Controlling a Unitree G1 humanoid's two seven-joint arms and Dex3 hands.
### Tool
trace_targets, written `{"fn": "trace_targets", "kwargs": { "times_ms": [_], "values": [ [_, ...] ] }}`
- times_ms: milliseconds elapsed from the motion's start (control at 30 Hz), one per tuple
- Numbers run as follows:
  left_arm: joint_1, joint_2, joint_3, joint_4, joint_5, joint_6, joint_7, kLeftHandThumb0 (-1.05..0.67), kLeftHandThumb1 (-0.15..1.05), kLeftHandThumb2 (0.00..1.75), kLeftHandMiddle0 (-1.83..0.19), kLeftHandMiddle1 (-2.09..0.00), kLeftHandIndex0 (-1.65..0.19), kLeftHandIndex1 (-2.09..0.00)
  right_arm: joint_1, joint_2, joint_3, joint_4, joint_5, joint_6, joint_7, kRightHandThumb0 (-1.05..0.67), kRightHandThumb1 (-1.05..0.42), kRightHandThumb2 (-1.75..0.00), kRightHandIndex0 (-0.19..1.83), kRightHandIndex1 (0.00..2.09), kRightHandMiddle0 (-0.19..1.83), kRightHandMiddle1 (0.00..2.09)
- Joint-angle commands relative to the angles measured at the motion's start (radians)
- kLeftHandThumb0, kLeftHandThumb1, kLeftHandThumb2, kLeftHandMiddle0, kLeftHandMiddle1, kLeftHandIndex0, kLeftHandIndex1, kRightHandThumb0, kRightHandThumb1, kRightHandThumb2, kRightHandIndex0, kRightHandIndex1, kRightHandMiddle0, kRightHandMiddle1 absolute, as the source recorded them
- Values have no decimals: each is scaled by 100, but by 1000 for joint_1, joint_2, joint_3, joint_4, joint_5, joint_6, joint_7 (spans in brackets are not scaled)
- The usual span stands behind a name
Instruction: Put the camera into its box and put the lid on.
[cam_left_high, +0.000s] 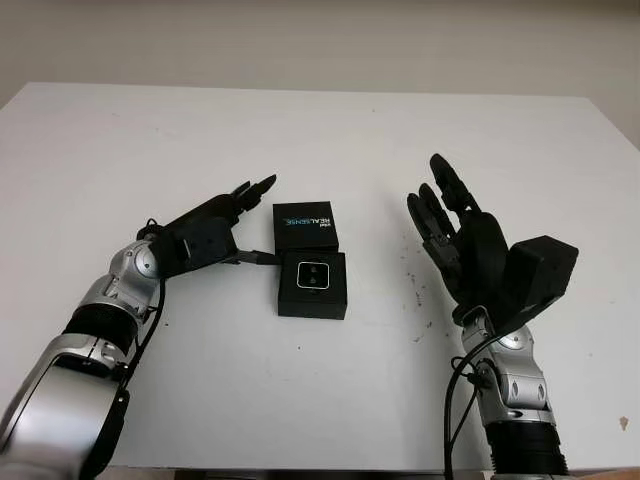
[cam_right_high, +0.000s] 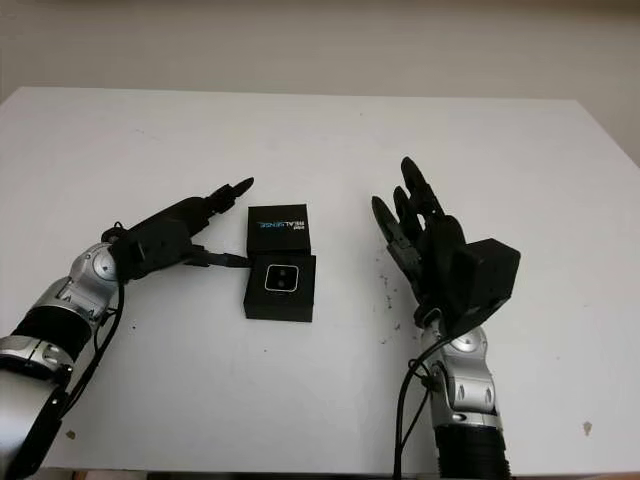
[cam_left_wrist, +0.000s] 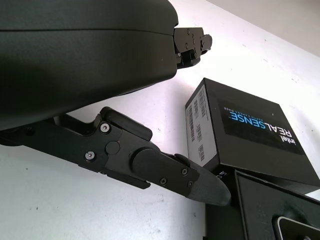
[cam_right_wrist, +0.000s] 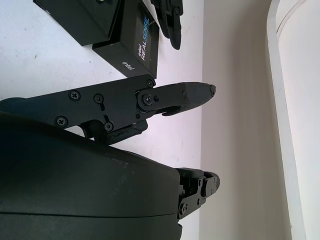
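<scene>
On the white worktop (cam_left_high: 330, 400) sit one box (cam_left_high: 312, 285) holding one camera (cam_left_high: 313, 277), one lid (cam_left_high: 305, 227) touching it at 12 o'clock, an empty, uncurled left hand (cam_left_high: 225, 222) at 9 and an empty, uncurled right hand (cam_left_high: 455, 235) raised at 3.

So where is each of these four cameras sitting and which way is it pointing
Left eye: head, looking down at table; both arms show.
Right eye: the same, set slightly aside.
Left wrist: beside open left hand, facing lid.
Right wrist: beside open right hand, raised, facing the lid.
All share the lid and box.
</scene>
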Motion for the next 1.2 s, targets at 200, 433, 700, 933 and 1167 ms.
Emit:
{"fn": "trace_targets", "kwargs": {
  "times_ms": [200, 433, 700, 933, 1167],
  "values": [
    [-52, -51, -24, 28, 5, -9, -13, -72, 95, 5, 8, -5, 12, -5, 12, 0, -4, -32, 6, 4, 1, -45, -105, -16, 13, 6, 18, 9],
    [-70, -69, -36, 44, 10, -10, -10, -76, 96, 6, 7, -5, 13, -5, 19, 3, -3, -36, 9, 2, 0, -45, -105, -16, 13, 6, 19, 9],
    [-84, -70, -40, 60, 9, -12, -12, -73, 97, 6, 7, -6, 12, -5, 25, 5, -1, -35, 5, -10, -3, -45, -105, -16, 14, 6, 18, 9],
    [-108, -68, -53, 79, 28, 0, -2, -66, 99, 6, 6, -5, 12, -6, 32, 5, 4, -41, 2, -6, -1, -44, -105, -17, 13, 6, 18, 8],
    [-137, -82, -56, 108, 36, -2, 21, -65, 100, 6, 5, -6, 11, -6, 40, 6, 1, -55, 14, 10, 7, -46, -105, -17, 13, 5, 17, 8]
  ]
}}
